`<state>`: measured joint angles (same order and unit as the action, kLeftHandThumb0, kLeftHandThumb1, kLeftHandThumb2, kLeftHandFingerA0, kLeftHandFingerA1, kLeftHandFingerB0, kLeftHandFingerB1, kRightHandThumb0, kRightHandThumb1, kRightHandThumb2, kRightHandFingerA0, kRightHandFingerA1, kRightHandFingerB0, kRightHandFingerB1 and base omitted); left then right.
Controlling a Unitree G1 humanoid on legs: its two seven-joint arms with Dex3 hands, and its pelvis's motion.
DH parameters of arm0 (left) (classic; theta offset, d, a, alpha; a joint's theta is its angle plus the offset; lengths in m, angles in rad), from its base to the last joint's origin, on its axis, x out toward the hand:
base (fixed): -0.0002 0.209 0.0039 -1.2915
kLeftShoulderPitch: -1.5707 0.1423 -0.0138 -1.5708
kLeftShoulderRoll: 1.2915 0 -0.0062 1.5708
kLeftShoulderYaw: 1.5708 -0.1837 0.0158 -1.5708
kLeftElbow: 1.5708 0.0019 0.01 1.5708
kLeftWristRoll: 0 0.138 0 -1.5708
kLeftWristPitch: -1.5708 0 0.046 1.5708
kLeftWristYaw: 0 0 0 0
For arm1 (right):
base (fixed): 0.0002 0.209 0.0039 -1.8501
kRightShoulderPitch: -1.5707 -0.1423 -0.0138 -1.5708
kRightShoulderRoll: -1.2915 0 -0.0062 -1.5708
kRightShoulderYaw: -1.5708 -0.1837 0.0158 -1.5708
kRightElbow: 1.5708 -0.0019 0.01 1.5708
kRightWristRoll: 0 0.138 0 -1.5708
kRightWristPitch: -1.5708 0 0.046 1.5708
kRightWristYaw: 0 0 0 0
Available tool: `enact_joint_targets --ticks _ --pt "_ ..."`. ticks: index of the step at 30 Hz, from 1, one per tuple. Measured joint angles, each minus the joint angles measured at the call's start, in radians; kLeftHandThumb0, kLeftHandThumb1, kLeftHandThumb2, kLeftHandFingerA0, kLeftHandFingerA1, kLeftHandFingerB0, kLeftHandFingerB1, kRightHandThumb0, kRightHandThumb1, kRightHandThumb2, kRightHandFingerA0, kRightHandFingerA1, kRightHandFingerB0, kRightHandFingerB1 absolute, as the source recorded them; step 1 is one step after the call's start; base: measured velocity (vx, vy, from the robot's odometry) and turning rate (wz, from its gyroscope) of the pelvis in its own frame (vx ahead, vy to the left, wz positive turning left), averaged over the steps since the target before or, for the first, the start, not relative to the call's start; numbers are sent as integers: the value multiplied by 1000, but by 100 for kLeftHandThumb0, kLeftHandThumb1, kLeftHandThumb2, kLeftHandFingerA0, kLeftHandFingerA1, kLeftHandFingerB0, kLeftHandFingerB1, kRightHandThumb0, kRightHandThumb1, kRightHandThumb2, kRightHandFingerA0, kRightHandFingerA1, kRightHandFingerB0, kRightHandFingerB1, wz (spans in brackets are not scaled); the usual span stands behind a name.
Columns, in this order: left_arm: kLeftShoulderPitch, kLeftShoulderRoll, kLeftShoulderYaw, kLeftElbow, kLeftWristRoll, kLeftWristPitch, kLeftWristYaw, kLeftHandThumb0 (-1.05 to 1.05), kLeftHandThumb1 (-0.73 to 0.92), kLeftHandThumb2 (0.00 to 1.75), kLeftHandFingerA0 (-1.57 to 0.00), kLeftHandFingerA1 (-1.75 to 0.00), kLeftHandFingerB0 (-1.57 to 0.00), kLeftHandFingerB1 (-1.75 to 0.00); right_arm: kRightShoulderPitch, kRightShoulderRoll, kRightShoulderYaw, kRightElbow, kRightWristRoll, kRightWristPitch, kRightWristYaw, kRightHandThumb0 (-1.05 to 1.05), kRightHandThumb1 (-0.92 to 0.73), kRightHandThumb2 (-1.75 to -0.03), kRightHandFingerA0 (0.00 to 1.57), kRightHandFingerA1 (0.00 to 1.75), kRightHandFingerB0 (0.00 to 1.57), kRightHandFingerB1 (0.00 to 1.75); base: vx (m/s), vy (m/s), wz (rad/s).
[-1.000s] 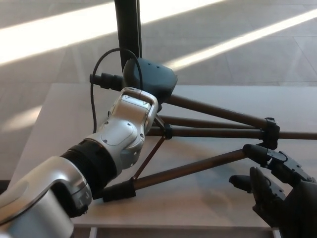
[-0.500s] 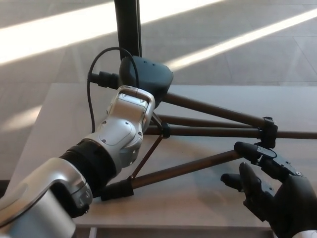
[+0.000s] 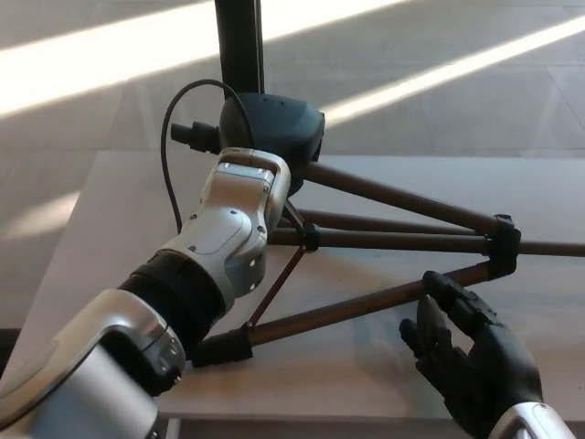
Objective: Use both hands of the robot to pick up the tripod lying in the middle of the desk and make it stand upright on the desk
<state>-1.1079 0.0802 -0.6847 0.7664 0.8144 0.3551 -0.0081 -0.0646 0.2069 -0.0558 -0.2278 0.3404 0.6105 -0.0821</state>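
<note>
The tripod lies on the pale desk (image 3: 110,210) with its dark brown legs fanned out to the left. Its near leg (image 3: 366,306) ends in a black foot (image 3: 219,347), and a black clamp (image 3: 502,242) joins the legs at the right. My left hand (image 3: 271,135) sits over the far leg's end at the upper left, shut on it; its fingers are hidden under the hand's back. My right hand (image 3: 466,352) is open at the lower right, palm up, one fingertip overlapping the near leg in view.
A black upright post (image 3: 238,41) stands behind the desk, right beyond my left hand. A black cable (image 3: 169,146) loops from my left wrist. The desk's front edge (image 3: 347,421) runs just below my right hand. Sunlit floor lies beyond.
My right hand has moved left and slightly down by the near leg. My left hand has risen slightly with the tripod's foot end.
</note>
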Motion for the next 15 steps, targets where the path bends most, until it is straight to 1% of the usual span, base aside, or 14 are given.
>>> enact_joint_targets --ticks 1,2,3,4,5,6,7,8,9,11,12,13,14,15 --pt "-2 -2 11 3 -2 -6 3 -27 70 90 -91 -134 -79 -101 -6 0 -6 8 12 17 -4 -75 -80 -65 0 47 14 35 0 0 0" --pt "-3 -3 19 6 -3 -10 5 -27 70 90 -91 -134 -79 -101 -9 1 -12 13 21 28 -8 -75 -80 -65 0 47 14 35 0 0 0" --pt "-7 -4 31 13 -4 -18 10 -27 67 91 -94 -144 -85 -109 -12 2 -22 21 34 47 -17 -77 -60 -98 1 45 10 46 0 0 0" --pt "-11 -5 38 17 -5 -25 15 -26 68 89 -93 -147 -85 -113 -12 2 -27 25 46 59 -23 -77 -60 -98 1 51 8 49 0 0 0" --pt "-13 -5 46 22 -5 -33 20 -28 66 89 -94 -142 -85 -109 -12 2 -32 26 58 71 -29 -38 -47 -106 6 58 0 51 0 0 0" --pt "-15 -5 50 26 -6 -38 23 -26 66 86 -89 -157 -81 -120 -12 2 -33 26 65 76 -33 -76 -59 -97 2 57 11 51 0 0 0" --pt "-18 -4 57 32 -6 -47 29 -27 65 86 -89 -156 -80 -120 -11 2 -35 26 80 86 -39 -73 -76 -61 2 64 16 43 0 0 0" --pt "-20 -4 61 37 -6 -53 32 -24 63 85 -92 -162 -79 -124 -10 2 -35 26 90 90 -42 -75 -59 -93 6 61 13 52 0 0 0" --pt "-22 -4 63 41 -5 -56 33 -28 65 77 -88 -159 -76 -124 -9 2 -36 25 96 92 -44 -75 -58 -95 5 60 14 53 0 0 0" --pt "-32 -4 71 51 -5 -68 38 -40 60 63 -88 -161 -77 -122 -3 2 -33 23 117 100 -52 -74 -57 -94 12 62 21 54 0 0 0" --pt "-37 -4 75 56 -5 -72 39 -41 59 63 -88 -161 -77 -121 1 2 -31 22 124 101 -55 -72 -73 -62 10 64 26 47 0 0 0" --pt "-43 -4 79 60 -5 -77 40 -42 56 62 -88 -164 -77 -129 6 2 -29 20 132 102 -59 -73 -59 -95 10 60 19 53 0 0 0" --pt "-49 -4 81 65 -5 -80 41 -42 56 62 -88 -164 -77 -129 13 2 -26 18 139 102 -61 -73 -59 -95 10 60 19 53 0 0 0" --pt "-56 -4 84 70 -5 -83 41 -40 56 60 -87 -168 -77 -134 20 2 -21 16 144 102 -64 -72 -76 -63 12 63 25 45 0 0 0"
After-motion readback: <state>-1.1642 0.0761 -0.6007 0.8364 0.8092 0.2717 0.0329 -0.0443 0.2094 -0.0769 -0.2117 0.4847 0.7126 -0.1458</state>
